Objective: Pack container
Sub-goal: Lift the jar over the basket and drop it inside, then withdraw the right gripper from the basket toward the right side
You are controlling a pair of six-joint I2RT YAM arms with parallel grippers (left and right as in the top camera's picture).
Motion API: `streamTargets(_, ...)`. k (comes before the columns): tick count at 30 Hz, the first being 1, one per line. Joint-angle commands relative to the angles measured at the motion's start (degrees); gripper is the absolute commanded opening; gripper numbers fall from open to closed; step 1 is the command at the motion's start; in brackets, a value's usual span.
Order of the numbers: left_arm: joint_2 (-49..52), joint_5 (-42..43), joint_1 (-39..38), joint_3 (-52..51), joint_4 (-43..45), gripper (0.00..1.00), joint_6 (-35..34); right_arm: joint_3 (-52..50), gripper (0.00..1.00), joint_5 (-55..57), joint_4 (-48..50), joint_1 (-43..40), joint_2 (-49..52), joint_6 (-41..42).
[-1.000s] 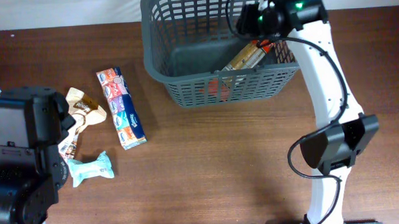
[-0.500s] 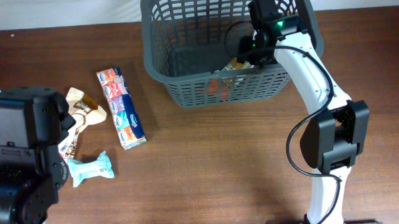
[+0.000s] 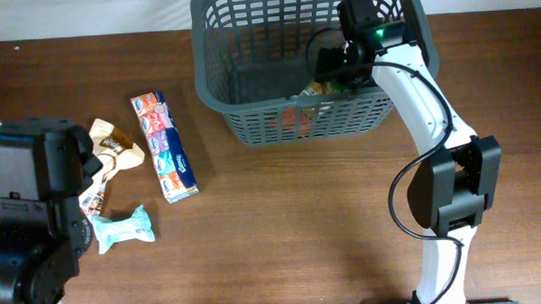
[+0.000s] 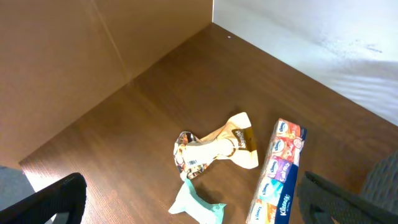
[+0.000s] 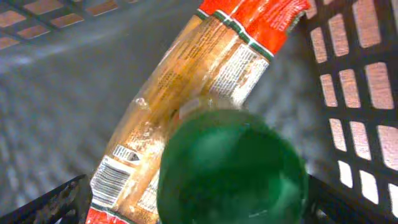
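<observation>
Overhead: dark brown wood-grain bench (image 3: 300,223) fills nearly the whole frame, with a strip of white backdrop (image 3: 85,14) along the top edge. The container (image 3: 251,126) sits at upper centre on the bench, its far rim against the white strip. The white right arm (image 3: 421,83) comes up from the bottom edge and bends over the container's right rim, with the right pincer (image 3: 332,64) down inside; its jaws are not readable from here. A red item (image 3: 292,115) shows through the front lattice. The black left arm (image 3: 29,224) fills the lower left. Just to its right, loose on the bench, are a brown snack packet (image 3: 112,148), a tissue pack (image 3: 165,147) and a teal packet (image 3: 124,229), all well apart from the container. Left wrist: same wood surface, meeting a plain brown panel (image 4: 74,43) at upper left and a white sheet (image 4: 323,43) at upper right. The left pincer (image 4: 191,186) is spread wide and holds nothing, above the three packets lying near one another. Right wrist: grey solid floor and slotted wall of the container, blurred. A long tan packet with red ends (image 5: 186,93) lies diagonally on the floor. The right pincer (image 5: 196,186) has its jaws at the frame's lower corners, wide apart, with a round green thing (image 5: 230,168) between them; there is a clear gap on its left side, so no grip.
</observation>
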Motion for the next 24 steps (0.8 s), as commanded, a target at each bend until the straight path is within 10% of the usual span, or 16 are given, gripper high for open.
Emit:
streamTargets(1, 0.02, 0.48, 0.28, 0.2, -0.09, 1.0, -0.15, 0.13, 0.99, 0.74, -0.26, -0.63, 0.79, 0.07)
streamTargets(8, 0.02, 0.48, 0.28, 0.2, -0.09, 1.0, -0.15, 7.67, 0.99, -4.15, -2.62, -2.14, 0.17, -2.8)
streamTargets(24, 0.02, 0.46, 0.28, 0.2, -0.11, 1.0, -0.15, 61.29, 0.99, -8.83, -21.68, -14.12, -0.74, -1.79)
